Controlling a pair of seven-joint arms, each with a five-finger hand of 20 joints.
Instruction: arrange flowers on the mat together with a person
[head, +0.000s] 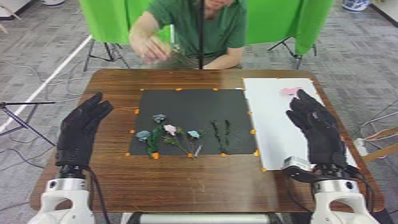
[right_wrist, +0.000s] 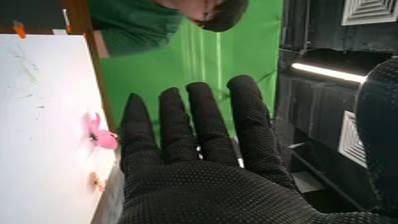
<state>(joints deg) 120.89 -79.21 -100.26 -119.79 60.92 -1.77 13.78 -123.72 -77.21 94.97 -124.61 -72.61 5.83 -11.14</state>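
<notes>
Head view: your left hand (head: 80, 131), 9 o'clock of mat (head: 191, 102), fingers half bent
Right hand (head: 320, 130): your 3 o'clock, fingers straight, apart
Flowers (head: 171, 129): on mat, 8 o'clock

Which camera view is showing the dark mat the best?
The head view. There the dark mat is seen whole, all four edges, with flowers on its near part. The right wrist view shows a piece of it, near a corner of the white sheet.
</notes>
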